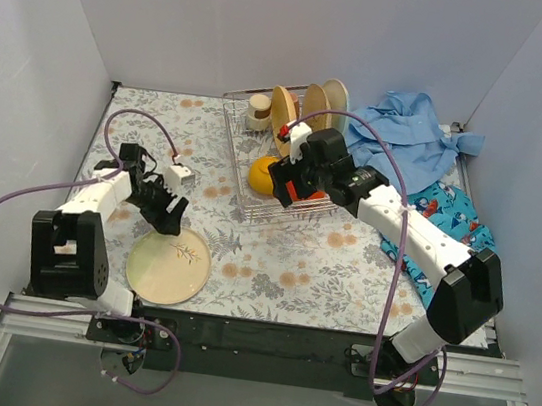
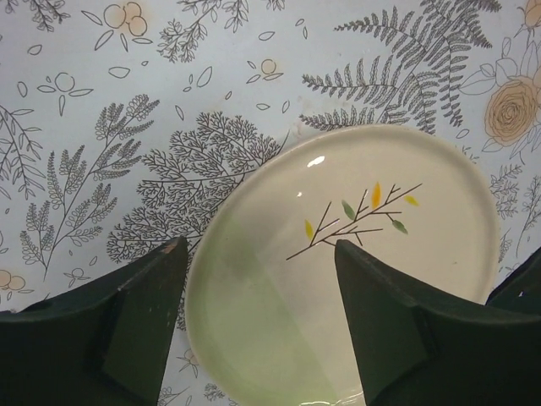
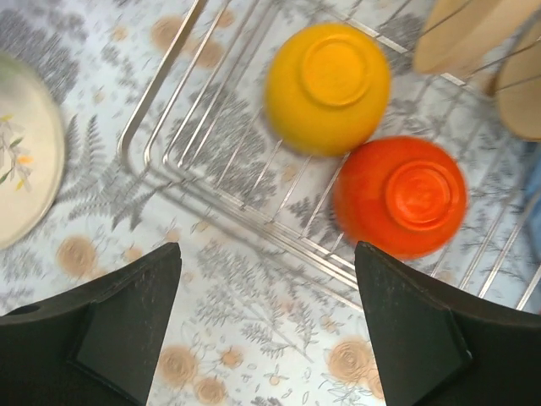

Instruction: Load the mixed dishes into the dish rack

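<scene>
A cream floral plate [image 1: 168,264] is lying flat and face up on the flowered table cover [image 1: 283,260] at the front left, its painted twig pointing out toward the rim. The left arm is bending at the elbow with its wrist turned down. The left gripper [image 2: 258,245] is hanging over the plate's edge, fingers spread wide and nothing between them; whether they are touching the plate cannot be told.

The dish rack [image 1: 238,173] is sitting toward the far middle of the table. Along its far side three plates [image 1: 310,108] are standing on edge in a row, with a cup [image 1: 259,110] beside them in the far left corner. A yellow-orange bowl [image 3: 328,86] and a red-orange bowl [image 3: 400,196] are resting upside down inside, just beside each other.

The right arm is leaning diagonally across to the rack, and the right gripper [image 3: 266,249] is hovering above the bowls, wide open and empty. At the far right, blue cloths [image 1: 411,137] are lying near plain white walls [image 1: 276,22].
</scene>
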